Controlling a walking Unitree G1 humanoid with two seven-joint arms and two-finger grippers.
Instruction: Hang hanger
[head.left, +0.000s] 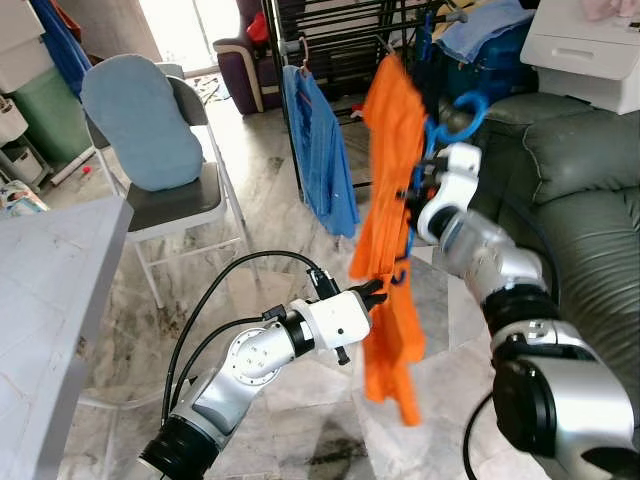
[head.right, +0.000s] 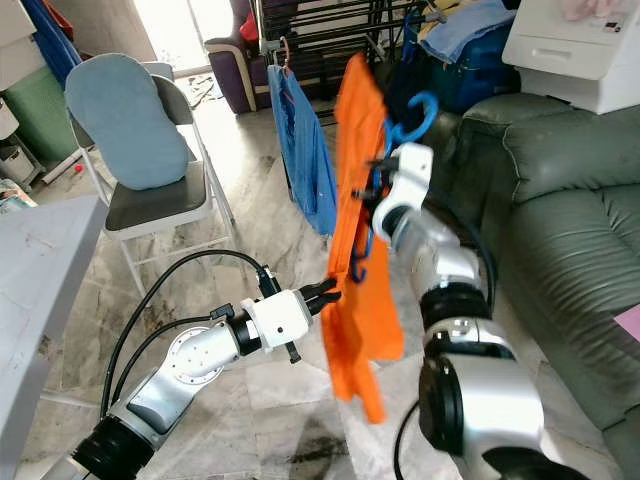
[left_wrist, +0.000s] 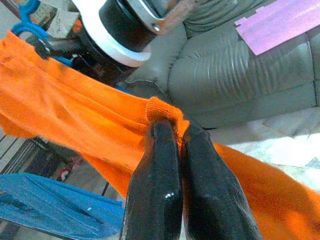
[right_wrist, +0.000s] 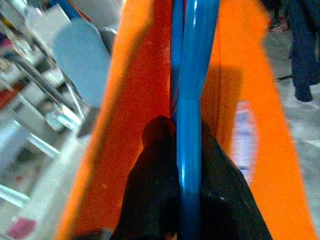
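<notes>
I see the drying rack (head.left: 340, 40) behind the hanging garment (head.left: 392, 230); chair (head.left: 170, 160) left of the rack, table (head.left: 50, 300) in front of the chair, sofa (head.left: 580, 190) right of the rack.

home living room | green sofa (head.left: 585, 190) | drying rack (head.left: 340, 40) | folding chair (head.left: 185, 190)

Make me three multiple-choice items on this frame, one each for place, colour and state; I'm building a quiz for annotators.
1. What stands beside the drying rack on the robot's right?
A. fridge B. grey sofa C. bathtub

2. What colour is the hanger?
A. blue B. white C. green

3. What is the left gripper doing?
A. hanging open B. pinching the orange garment C. holding a cup

Answers:
1 B, the sofa sits there.
2 A, its blue hook rises above the right gripper.
3 B, the fingers close on the orange garment.
</notes>
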